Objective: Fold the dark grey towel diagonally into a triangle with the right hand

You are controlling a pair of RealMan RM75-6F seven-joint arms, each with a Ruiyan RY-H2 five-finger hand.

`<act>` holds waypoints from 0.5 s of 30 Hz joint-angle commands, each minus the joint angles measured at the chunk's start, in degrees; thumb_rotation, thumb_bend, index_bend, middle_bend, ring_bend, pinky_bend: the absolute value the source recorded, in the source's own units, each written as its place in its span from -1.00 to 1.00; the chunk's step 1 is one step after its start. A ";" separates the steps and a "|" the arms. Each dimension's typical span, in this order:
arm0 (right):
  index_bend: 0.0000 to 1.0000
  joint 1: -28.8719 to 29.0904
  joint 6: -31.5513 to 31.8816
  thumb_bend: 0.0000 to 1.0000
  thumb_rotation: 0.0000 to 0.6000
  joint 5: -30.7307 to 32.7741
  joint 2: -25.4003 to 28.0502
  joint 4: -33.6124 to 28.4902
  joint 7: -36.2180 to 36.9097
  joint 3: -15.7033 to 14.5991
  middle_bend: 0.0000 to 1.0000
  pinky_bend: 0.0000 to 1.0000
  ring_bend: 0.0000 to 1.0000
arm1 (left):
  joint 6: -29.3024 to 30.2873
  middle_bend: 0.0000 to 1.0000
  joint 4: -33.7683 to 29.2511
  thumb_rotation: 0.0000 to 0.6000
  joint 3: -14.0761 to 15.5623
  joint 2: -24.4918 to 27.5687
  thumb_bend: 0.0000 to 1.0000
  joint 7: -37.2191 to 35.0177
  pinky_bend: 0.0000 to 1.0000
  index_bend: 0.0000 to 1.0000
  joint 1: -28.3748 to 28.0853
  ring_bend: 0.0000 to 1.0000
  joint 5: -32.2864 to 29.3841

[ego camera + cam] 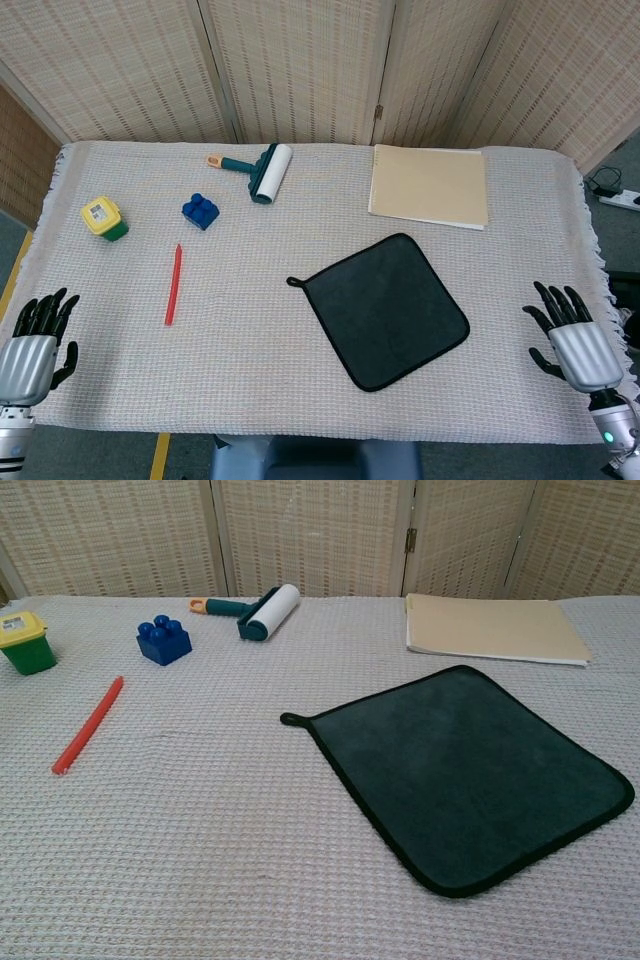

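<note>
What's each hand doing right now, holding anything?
Left hand: open, holding nothing.
Right hand: open, holding nothing, clear of the towel.

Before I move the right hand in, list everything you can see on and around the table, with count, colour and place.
towel: one, dark grey with black edging, lying flat and unfolded, right of centre, hanging loop at its left corner
folder: one, beige, far right of the table, beyond the towel
lint roller: one, white roll with teal handle and orange tip, far middle
building block: one, blue, far left of centre
small container: one, green with yellow lid, far left
candle: one, red, left side, lying lengthwise
table cover: one, pale woven cloth, over the whole table
folding screen: one, woven tan panels, behind the table
left hand: one, silver and black, near left edge, holding nothing
right hand: one, silver and black, near right edge, fingers apart, clear of the towel
</note>
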 commanded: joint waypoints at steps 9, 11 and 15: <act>-0.01 4.06 1.78 -0.27 1.00 -7.09 -12.17 26.31 16.44 -3.19 -1.00 -1.00 -1.00 | -1.21 -0.93 -0.32 1.00 0.15 -0.66 0.34 2.11 -1.00 -0.86 0.05 -1.00 -1.96; -0.01 4.79 1.57 -0.27 1.00 -7.15 -15.19 31.33 18.12 -3.21 -1.00 -1.00 -1.00 | -1.12 -0.93 -0.36 1.00 0.02 -0.71 0.34 2.38 -1.00 -0.86 0.10 -1.00 -2.25; -0.01 5.64 3.16 -0.27 1.00 -7.64 -21.43 41.43 21.20 -3.37 -1.00 -1.00 -1.00 | -1.53 -0.92 -0.19 1.00 -0.12 -0.68 0.34 2.28 -1.00 -0.87 0.00 -1.00 -2.83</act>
